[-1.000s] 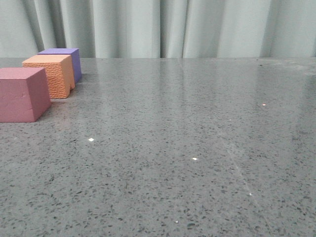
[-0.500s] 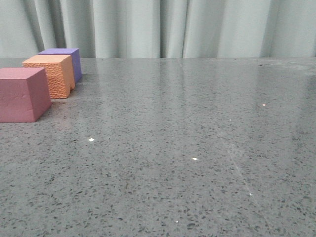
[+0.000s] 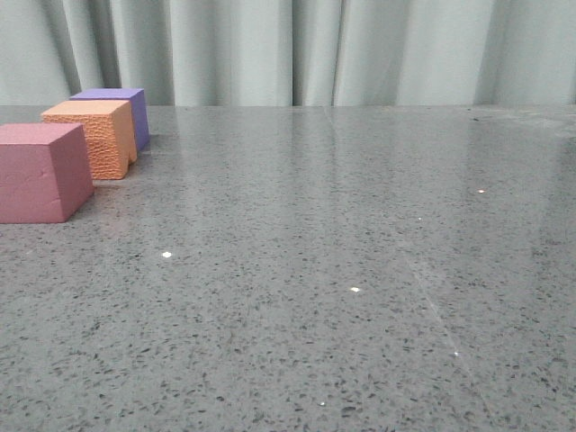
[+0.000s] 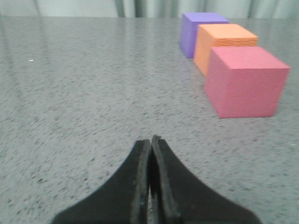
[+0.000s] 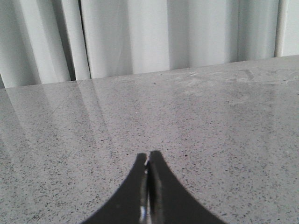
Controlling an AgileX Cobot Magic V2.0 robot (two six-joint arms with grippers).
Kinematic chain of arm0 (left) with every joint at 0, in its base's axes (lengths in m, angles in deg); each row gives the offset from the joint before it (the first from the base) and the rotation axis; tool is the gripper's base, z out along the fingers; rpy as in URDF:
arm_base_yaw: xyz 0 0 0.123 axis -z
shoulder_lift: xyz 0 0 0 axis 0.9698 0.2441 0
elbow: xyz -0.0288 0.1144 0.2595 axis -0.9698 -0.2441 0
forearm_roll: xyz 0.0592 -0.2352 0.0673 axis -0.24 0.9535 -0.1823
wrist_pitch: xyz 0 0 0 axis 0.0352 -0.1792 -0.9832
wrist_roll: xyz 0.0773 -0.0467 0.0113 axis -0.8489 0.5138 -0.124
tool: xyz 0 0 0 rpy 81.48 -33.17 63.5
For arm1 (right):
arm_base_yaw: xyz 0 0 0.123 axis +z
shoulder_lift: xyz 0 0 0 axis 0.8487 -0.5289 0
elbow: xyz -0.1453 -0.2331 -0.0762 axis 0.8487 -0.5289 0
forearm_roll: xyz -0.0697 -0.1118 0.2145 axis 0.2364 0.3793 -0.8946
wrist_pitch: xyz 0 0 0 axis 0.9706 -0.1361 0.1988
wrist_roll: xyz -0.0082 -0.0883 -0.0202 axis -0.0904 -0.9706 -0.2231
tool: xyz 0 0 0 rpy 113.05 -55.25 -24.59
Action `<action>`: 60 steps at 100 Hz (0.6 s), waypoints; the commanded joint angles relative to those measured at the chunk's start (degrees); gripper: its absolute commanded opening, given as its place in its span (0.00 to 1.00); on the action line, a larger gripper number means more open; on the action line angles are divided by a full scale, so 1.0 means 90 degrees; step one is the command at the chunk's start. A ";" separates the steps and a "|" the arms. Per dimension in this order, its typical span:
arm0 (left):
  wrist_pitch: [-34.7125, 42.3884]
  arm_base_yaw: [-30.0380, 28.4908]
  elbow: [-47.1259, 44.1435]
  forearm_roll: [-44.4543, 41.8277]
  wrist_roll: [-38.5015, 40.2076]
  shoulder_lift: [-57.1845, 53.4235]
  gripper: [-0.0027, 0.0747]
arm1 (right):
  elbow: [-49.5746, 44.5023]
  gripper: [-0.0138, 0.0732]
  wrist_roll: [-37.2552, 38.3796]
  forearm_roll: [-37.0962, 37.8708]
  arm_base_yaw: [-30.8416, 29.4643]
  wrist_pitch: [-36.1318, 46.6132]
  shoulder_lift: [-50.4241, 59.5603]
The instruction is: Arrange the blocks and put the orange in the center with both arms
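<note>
Three foam cubes stand in a row at the far left of the table in the front view: the pink-red cube [image 3: 40,171] nearest, the orange cube [image 3: 93,135] behind it, the purple cube [image 3: 119,110] farthest. The left wrist view shows the same row: pink-red cube [image 4: 245,83], orange cube [image 4: 223,44], purple cube [image 4: 198,31]. My left gripper [image 4: 150,140] is shut and empty, low over the table, apart from the cubes. My right gripper [image 5: 148,155] is shut and empty over bare table; no cube shows in its view. Neither gripper shows in the front view.
The grey speckled stone table [image 3: 342,270] stretches right of the cubes. A pale pleated curtain [image 3: 297,49] hangs behind the table's far edge. The pink-red cube sits at the left border of the front view.
</note>
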State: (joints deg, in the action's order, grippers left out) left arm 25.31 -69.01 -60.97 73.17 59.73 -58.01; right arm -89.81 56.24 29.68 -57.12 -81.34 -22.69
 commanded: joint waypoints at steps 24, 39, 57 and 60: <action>0.1960 -0.0504 -0.0574 0.0282 -0.0138 -0.0172 0.01 | 0.0084 0.08 -0.0005 -0.0010 -0.0001 0.0533 0.0123; 0.2337 -0.0504 -0.0574 0.0282 -0.0250 -0.0172 0.01 | 0.0084 0.08 -0.0005 -0.0010 -0.0001 0.0533 0.0123; 0.2351 -0.0504 -0.0574 0.0356 -0.0250 -0.0172 0.01 | 0.0084 0.08 -0.0005 -0.0010 -0.0001 0.0533 0.0123; 0.2351 -0.0504 -0.0574 0.0356 -0.0250 -0.0172 0.01 | 0.0084 0.08 -0.0005 -0.0010 -0.0001 0.0533 0.0123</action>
State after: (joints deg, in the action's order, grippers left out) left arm 41.49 -73.29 -63.05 75.72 57.56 -58.01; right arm -89.81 56.34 29.68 -57.12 -81.34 -22.69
